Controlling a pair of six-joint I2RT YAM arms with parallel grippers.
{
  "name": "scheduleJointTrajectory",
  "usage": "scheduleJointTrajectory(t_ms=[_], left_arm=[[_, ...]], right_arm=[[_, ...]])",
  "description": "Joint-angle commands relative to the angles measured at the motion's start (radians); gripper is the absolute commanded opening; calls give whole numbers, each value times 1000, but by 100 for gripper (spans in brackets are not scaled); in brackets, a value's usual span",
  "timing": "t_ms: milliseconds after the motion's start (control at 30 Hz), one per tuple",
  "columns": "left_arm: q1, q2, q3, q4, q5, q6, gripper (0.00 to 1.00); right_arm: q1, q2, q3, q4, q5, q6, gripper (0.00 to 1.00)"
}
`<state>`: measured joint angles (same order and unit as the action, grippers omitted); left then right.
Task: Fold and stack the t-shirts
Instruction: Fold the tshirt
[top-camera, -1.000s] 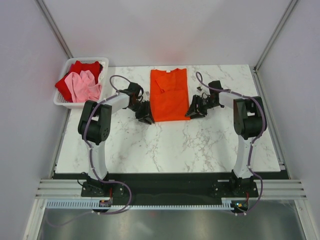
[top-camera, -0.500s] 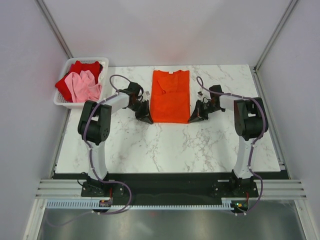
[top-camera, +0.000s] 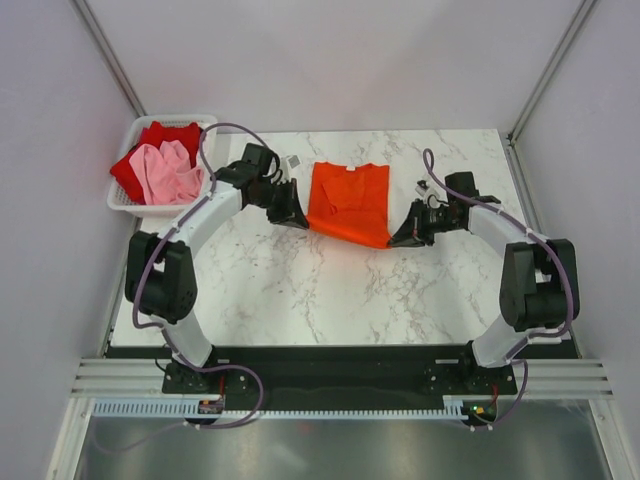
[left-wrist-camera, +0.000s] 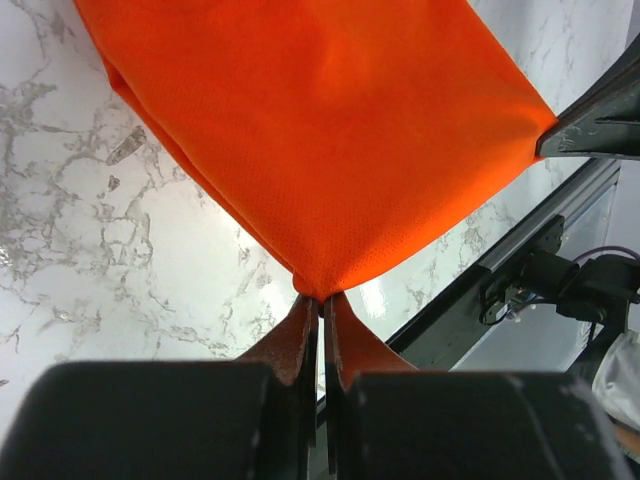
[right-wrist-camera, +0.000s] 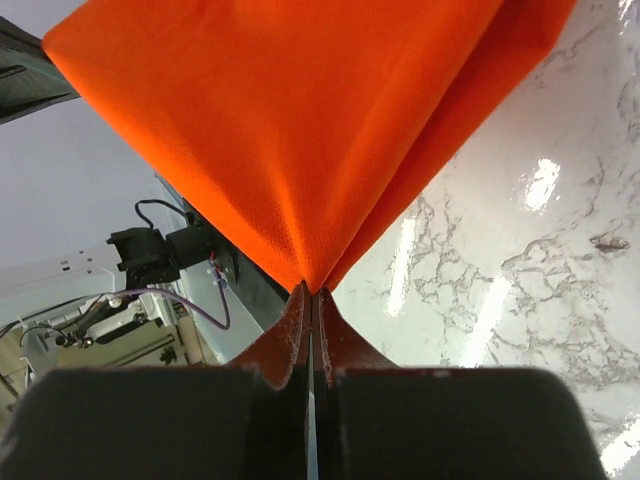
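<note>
Folding the orange-red t-shirt (top-camera: 350, 198) end over end, to judge by the overhead view. Lies lengthwise on the far half of the marble table (top-camera: 330, 290), collar away from the arms, near hem stretched between the two claws. Left claw (top-camera: 298, 217) at the near left corner, right claw (top-camera: 398, 238) at the near right corner. Deeper red t-shirt (top-camera: 170, 135) and pale pink t-shirt (top-camera: 165, 175) heaped in the white slatted basket (top-camera: 150, 210) at the far left, not yet folded.

From the left wrist: left claw (left-wrist-camera: 321, 300) pressed together, pinching one corner of the orange-red t-shirt (left-wrist-camera: 330, 130). Cloth fanning up and away from the tips, clear of the marble below.

From the right wrist: right claw (right-wrist-camera: 311, 292) likewise pressed together on the opposite corner of the orange-red t-shirt (right-wrist-camera: 300, 120), two layers spreading out from the pinch.

Probably next: opening both claws very soon, letting go of the hem.
</note>
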<state>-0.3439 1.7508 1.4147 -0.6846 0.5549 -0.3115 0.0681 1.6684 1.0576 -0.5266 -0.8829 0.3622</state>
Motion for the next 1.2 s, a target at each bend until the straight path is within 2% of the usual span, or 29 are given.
scheduleJointTrajectory(t_ms=[0, 200, 300, 567, 633, 667, 700, 733, 767, 800, 833, 900, 1033, 1067, 1100, 1167], left_arm=[[-20, -19, 29, -21, 13, 46, 2], [-21, 48, 87, -13, -36, 71, 2], [-9, 140, 203, -13, -75, 100, 2], [42, 458, 694, 13, -139, 141, 2], [42, 533, 835, 39, -162, 163, 2], [42, 565, 875, 57, -162, 166, 6], [42, 634, 909, 89, -153, 170, 16], [42, 665, 985, 114, -158, 182, 33], [42, 700, 1021, 166, -177, 184, 39], [40, 740, 1049, 193, -206, 183, 46], [36, 746, 1066, 221, -276, 184, 63], [28, 736, 1067, 260, -317, 212, 70], [29, 635, 951, 235, -326, 204, 73], [31, 613, 925, 226, -319, 201, 72], [32, 593, 871, 197, -303, 198, 71], [42, 535, 810, 175, -174, 183, 66]], right_arm=[[-7, -53, -1, -9, -24, 20, 0], [-27, -4, 87, 46, 16, 27, 0], [-39, 79, 182, 99, 38, 43, 0], [-45, 381, 627, 145, 85, 9, 0], [-45, 466, 695, 189, 107, 23, 0], [-45, 496, 758, 210, 114, 23, 3], [-44, 526, 794, 230, 127, 18, 16], [-41, 586, 870, 259, 157, 14, 22], [-28, 611, 905, 278, 176, 9, 34], [-19, 637, 942, 289, 186, -12, 55], [-11, 677, 987, 281, 217, -49, 60], [10, 673, 1044, 269, 245, -78, 69], [9, 561, 945, 214, 251, -135, 70], [4, 542, 873, 200, 246, -155, 70], [2, 525, 839, 171, 249, -173, 70], [1, 495, 758, 137, 259, -212, 71]])
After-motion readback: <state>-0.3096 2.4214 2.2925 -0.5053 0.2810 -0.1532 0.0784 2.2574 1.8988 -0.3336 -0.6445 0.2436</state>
